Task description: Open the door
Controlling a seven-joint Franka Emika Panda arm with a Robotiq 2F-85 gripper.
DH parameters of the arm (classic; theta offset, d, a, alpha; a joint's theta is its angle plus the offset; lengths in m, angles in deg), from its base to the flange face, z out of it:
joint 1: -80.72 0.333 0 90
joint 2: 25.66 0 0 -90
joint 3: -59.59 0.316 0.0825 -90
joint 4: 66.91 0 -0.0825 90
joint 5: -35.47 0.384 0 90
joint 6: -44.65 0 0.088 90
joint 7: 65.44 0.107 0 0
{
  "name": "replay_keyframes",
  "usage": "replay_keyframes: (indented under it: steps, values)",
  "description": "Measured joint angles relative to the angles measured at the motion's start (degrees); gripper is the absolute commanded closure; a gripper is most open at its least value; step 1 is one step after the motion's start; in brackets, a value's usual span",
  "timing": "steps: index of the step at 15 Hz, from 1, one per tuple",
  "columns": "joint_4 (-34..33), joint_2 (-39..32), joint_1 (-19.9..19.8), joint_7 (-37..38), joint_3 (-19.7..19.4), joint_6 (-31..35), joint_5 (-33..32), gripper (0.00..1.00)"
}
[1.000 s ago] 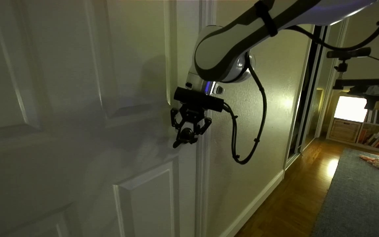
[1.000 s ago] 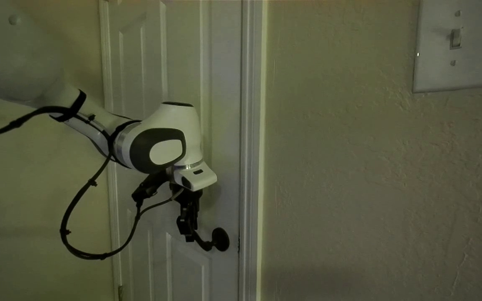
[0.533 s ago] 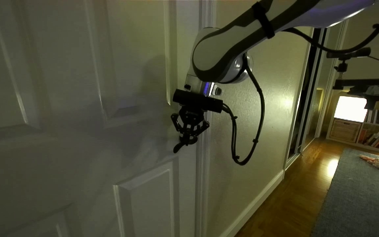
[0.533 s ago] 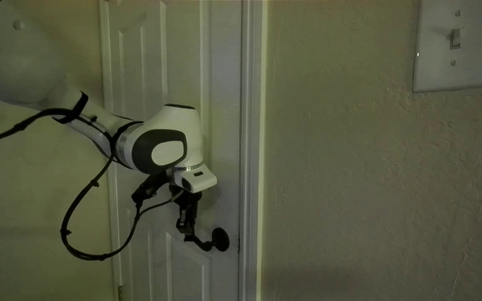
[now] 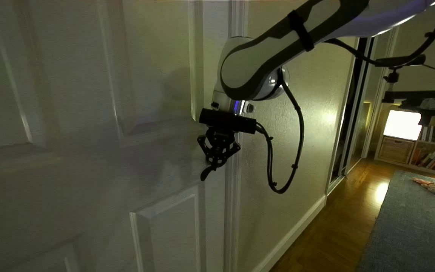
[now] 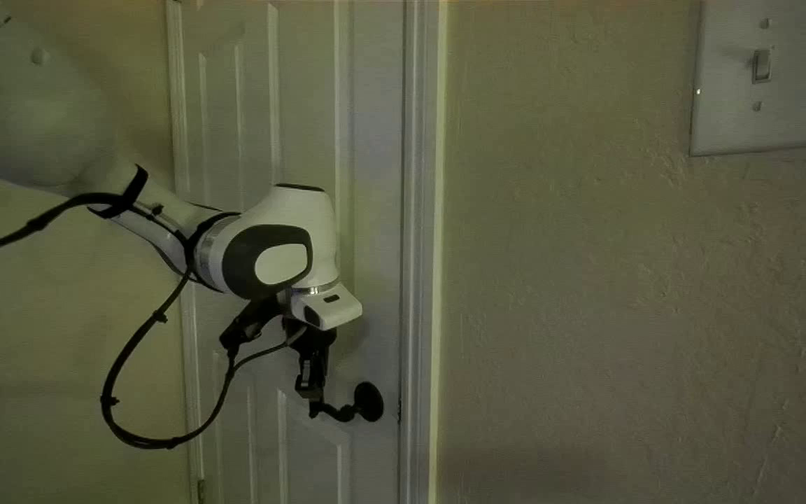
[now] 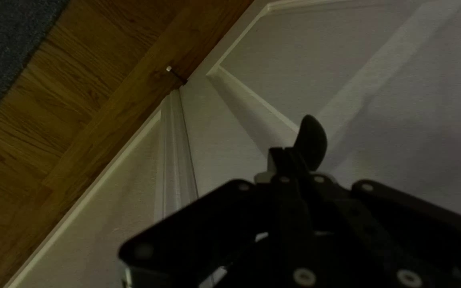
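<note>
The white panelled door [image 5: 89,170] stands flush in its frame in both exterior views [image 6: 375,175]. Its raised panels fill much of the wrist view [image 7: 406,92]. The dark lever handle [image 5: 206,173] points down and away from the frame; its round base [image 6: 369,401] shows in an exterior view. My gripper [image 5: 215,161] points down right at the lever, its tips low against it [image 6: 313,400]. In the wrist view the fingertips [image 7: 284,154] are together, with the lever's end [image 7: 311,138] just beyond and beside them. Whether the tips pinch the lever cannot be seen.
The door frame [image 5: 233,211] and a wall lie close to the gripper. A cable loop [image 5: 300,151] hangs from the arm. A light switch plate [image 6: 761,119] is on the wall. A mirrored sliding door [image 5: 357,109], a bookshelf [image 5: 395,149] and a grey rug [image 5: 402,226] are farther off.
My gripper's fingers have come together, from apart one second ago. The gripper has moved a little downward. The lever's free end has dipped lower. The door has not visibly moved.
</note>
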Motion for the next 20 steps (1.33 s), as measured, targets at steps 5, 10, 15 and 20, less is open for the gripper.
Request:
replay_keyframes:
  steps: [5,10,15,20]
  values:
    - [-3.3,-1.9,0.5,0.0,-0.1,-2.5,-3.4,0.98]
    - [-8.3,-4.3,0.9,-0.1,-0.2,-7.4,-5.9,0.98]
    - [-12.7,-6.5,1.1,-0.3,-0.2,-11.3,-7.0,0.98]
    - [-13.0,-7.1,1.0,-0.3,-0.3,-11.5,-7.2,0.98]
